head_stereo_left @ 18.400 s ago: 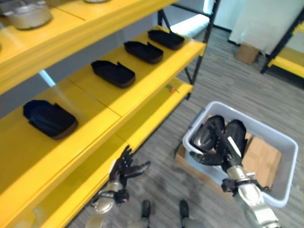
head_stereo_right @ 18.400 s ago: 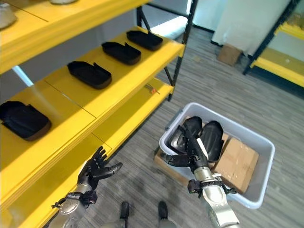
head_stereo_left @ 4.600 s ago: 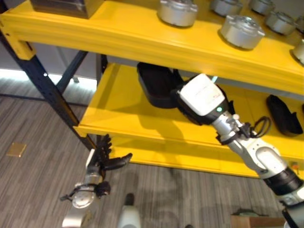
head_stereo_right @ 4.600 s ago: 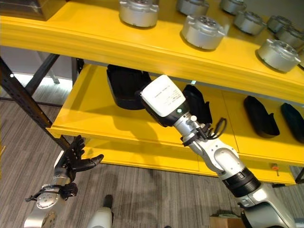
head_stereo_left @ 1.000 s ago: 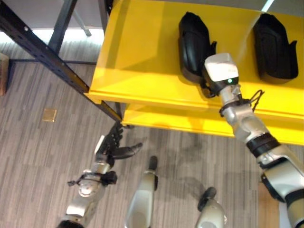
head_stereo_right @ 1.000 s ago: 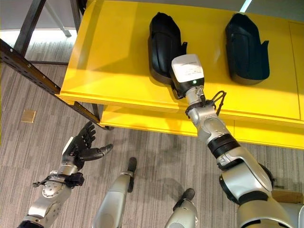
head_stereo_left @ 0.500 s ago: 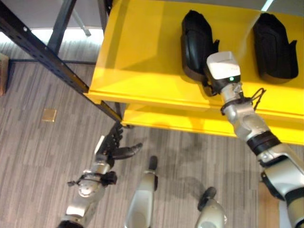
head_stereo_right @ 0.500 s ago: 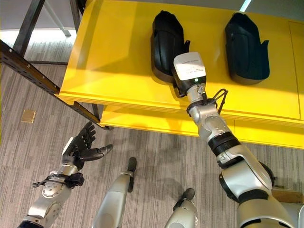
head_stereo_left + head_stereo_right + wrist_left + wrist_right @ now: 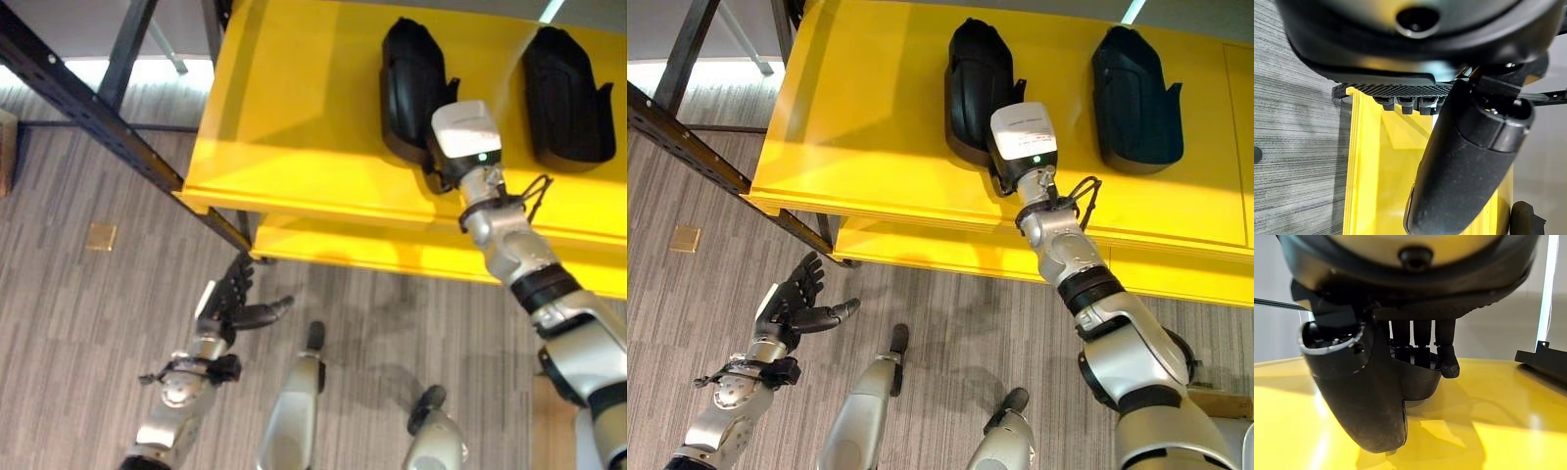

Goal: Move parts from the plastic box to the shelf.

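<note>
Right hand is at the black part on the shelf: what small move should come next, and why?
Probably ease the right hand off and draw it back. The black part already lies flat on the yellow shelf, beside a second black part, with the fingers over its near end. The left hand hangs open, low by the floor.

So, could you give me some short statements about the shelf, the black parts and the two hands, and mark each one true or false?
1. Two black parts lie on the yellow shelf. True: the left black part and the right black part.
2. The right hand reaches the right black part. False: it is at the left black part.
3. The left hand holds a part. False: it is open over the floor and holds nothing.
4. The two black parts touch each other. False: bare shelf lies between them.
5. The left hand is lower than the shelf. True.
</note>
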